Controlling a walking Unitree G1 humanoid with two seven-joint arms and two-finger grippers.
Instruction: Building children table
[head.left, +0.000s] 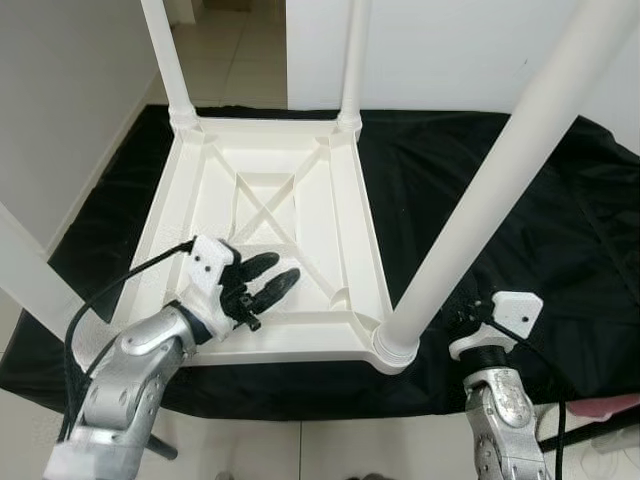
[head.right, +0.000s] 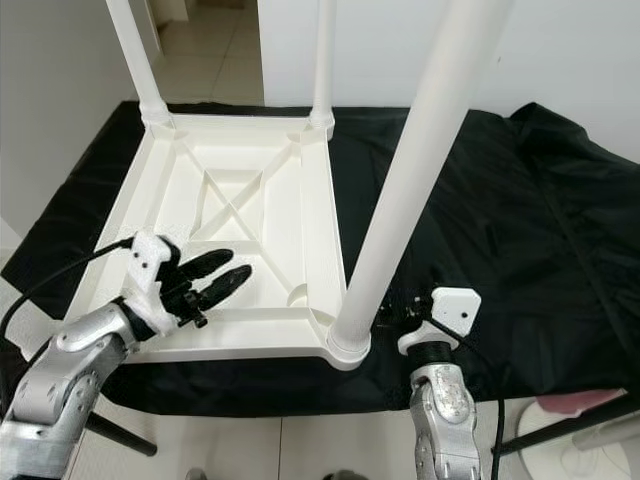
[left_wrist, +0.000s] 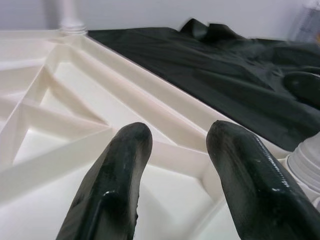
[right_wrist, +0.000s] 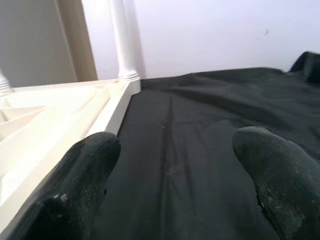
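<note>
A white plastic children's table lies upside down on a black cloth, its ribbed underside facing up. Legs stand in the far left corner, the far right corner and the near right corner. Another white leg crosses the left edge of the view. My left gripper hovers open just above the underside near the front left, nothing between its fingers. My right gripper is open low over the cloth, just right of the near right leg's base.
White walls close in at the back and left, with a tiled passage between them. The cloth's front edge meets pale floor. A pink object and cables lie at the bottom right.
</note>
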